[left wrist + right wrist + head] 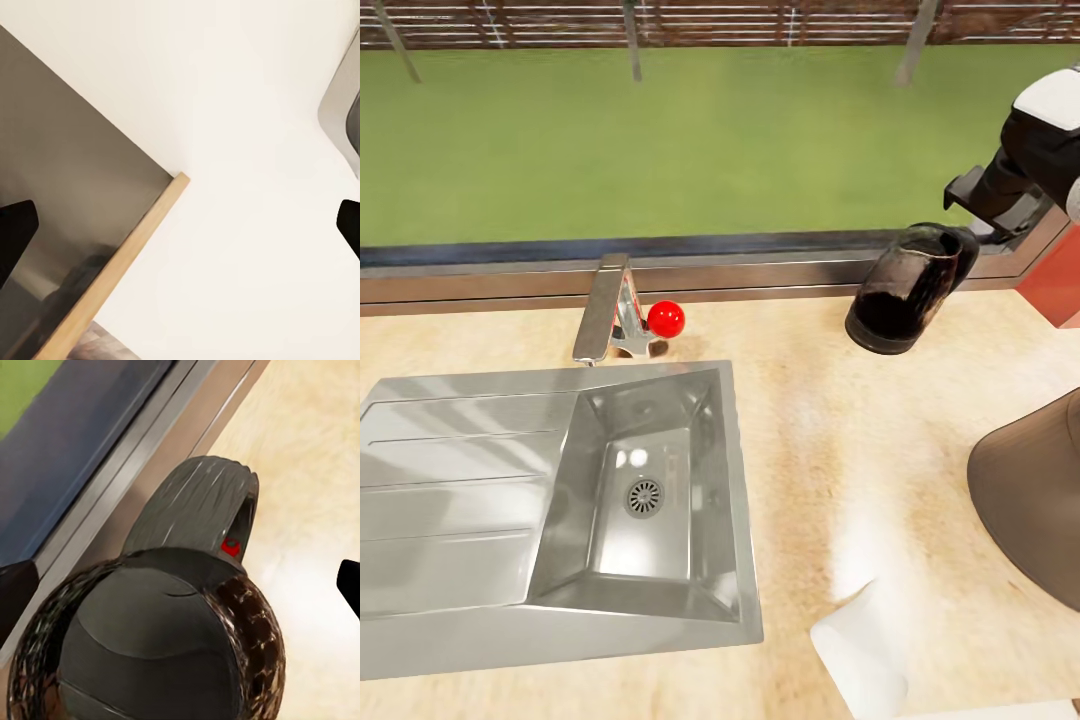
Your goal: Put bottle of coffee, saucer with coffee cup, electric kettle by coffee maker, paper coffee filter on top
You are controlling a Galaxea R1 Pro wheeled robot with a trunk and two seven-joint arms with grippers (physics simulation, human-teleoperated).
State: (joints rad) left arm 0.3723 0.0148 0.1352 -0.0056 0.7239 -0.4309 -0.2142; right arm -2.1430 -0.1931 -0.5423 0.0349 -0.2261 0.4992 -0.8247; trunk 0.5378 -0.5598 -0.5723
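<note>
The kettle [905, 290] stands at the upper right of the head view, on the beige worktop [810, 420] close under the window sill, leaning a little toward the right of the frame. It is a clear glass jug with a dark lower part and a black handle on the side nearest the right gripper [1000, 205], which hangs just beside and above that handle. In the right wrist view the kettle [161, 637] sits directly below the camera, lid and ribbed handle toward it, with the two dark fingertips wide apart at either edge of the frame and touching nothing.

Glass like this is likely stiff, smooth and breakable, and the rounded body would slip between narrow jaws. The handle looks the better hold: ribbed, narrow enough to span, and set off from the glass. A grip high on it would probably let the jug swing, so a slow lift seems wise.

The left gripper [180, 225] has its jaws apart too, empty, over a pale surface. The coffee maker [1035, 510] fills the right edge of the head view, well apart from the kettle. The sink [745, 600] lies at lower left.
</note>
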